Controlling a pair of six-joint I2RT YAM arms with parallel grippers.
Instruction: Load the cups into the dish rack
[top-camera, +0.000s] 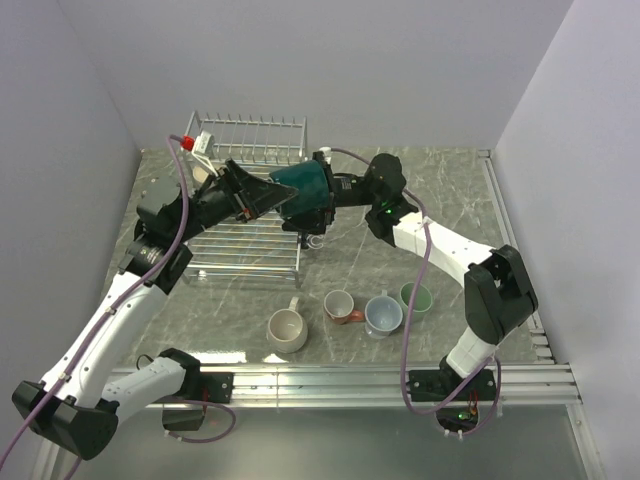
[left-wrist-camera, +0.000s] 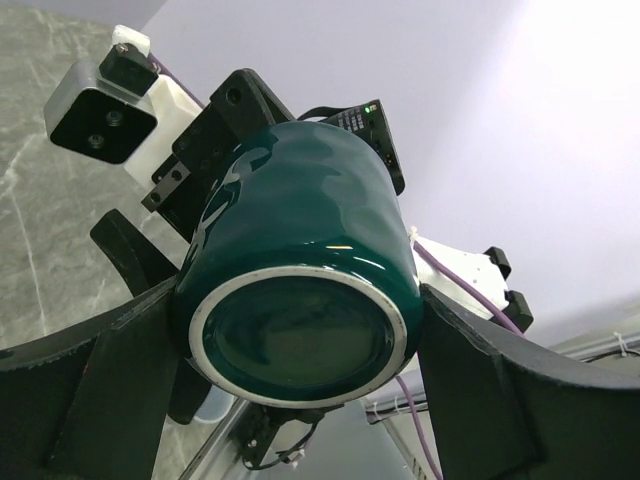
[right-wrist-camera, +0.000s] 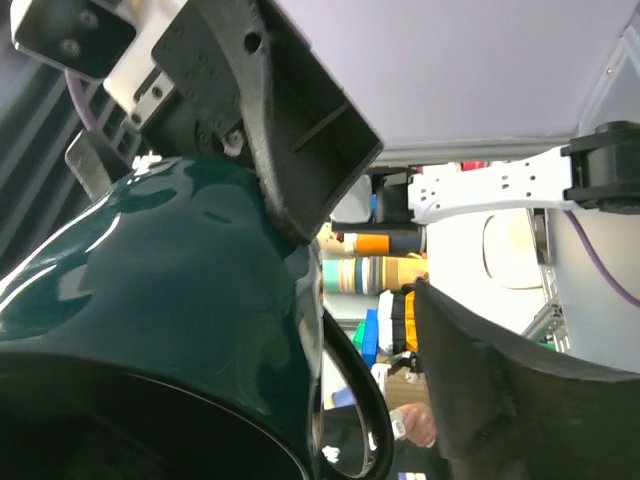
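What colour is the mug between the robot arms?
The mug is shiny dark green, clearest in the left wrist view.

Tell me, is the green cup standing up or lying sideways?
Sideways, in the air. From above, the green cup lies level, and the left wrist camera faces its round bottom.

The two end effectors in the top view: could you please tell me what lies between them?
The dark green mug lies between the left end effector and the right end effector, above the dish rack; the top view shows it.
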